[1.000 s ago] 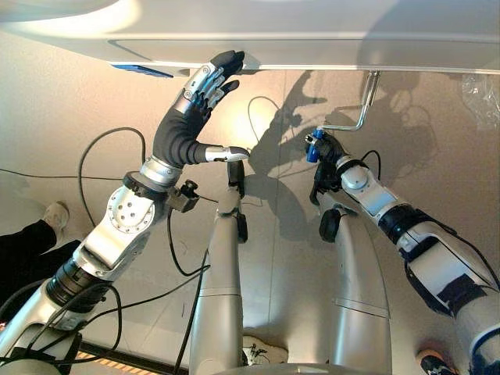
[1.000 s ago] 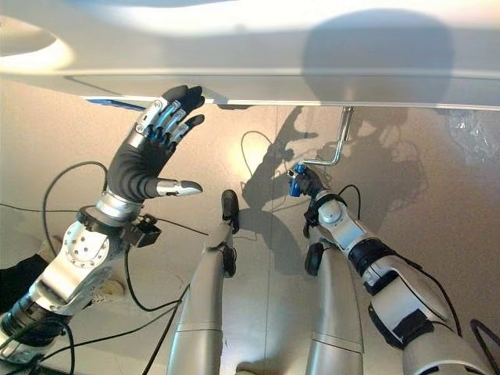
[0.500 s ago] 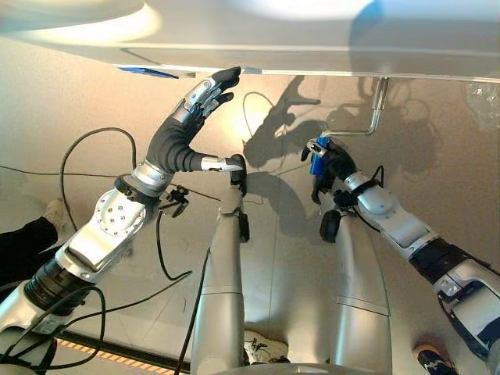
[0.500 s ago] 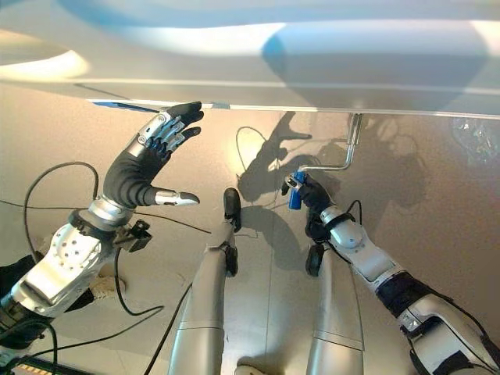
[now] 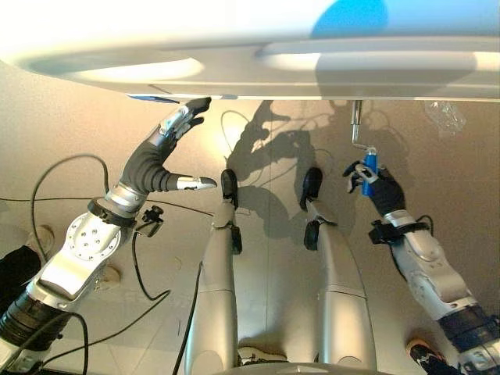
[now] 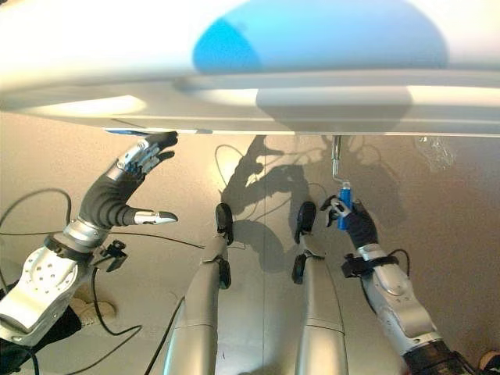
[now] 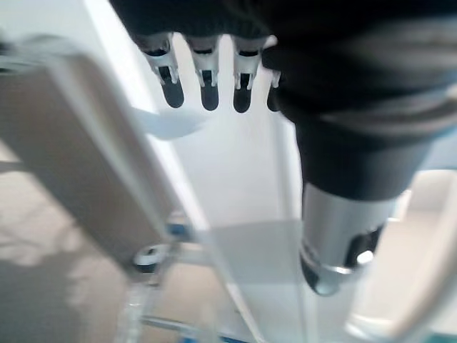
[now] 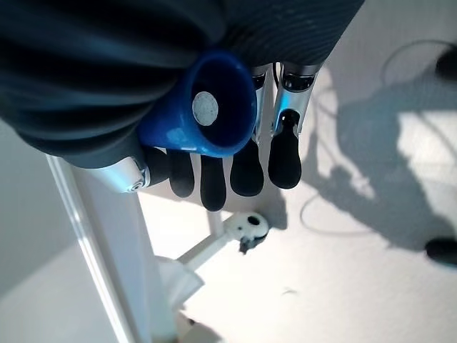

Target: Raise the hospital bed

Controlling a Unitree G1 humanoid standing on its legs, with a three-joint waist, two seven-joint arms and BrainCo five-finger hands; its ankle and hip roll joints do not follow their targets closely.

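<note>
The white foot end of the hospital bed (image 5: 312, 55) runs across the top of both eye views. A silver crank (image 5: 356, 125) sticks out from its underside at the right and ends in a blue handle (image 5: 367, 170). My right hand (image 5: 379, 186) is curled round that blue handle (image 8: 214, 107), which shows end-on against the palm in the right wrist view. My left hand (image 5: 160, 152) is raised at the left with straight fingers, its fingertips (image 5: 199, 104) up at the bed's lower edge (image 7: 86, 164), holding nothing.
A clear plastic bag (image 5: 445, 117) lies on the beige floor at the far right. A person's dark trouser leg and shoe (image 5: 16, 273) show at the lower left edge.
My right hand has swung the blue handle rightward and up, so the crank's arm now points mostly up. The camera has shifted and shows more of the bed. The left hand stays raised.
</note>
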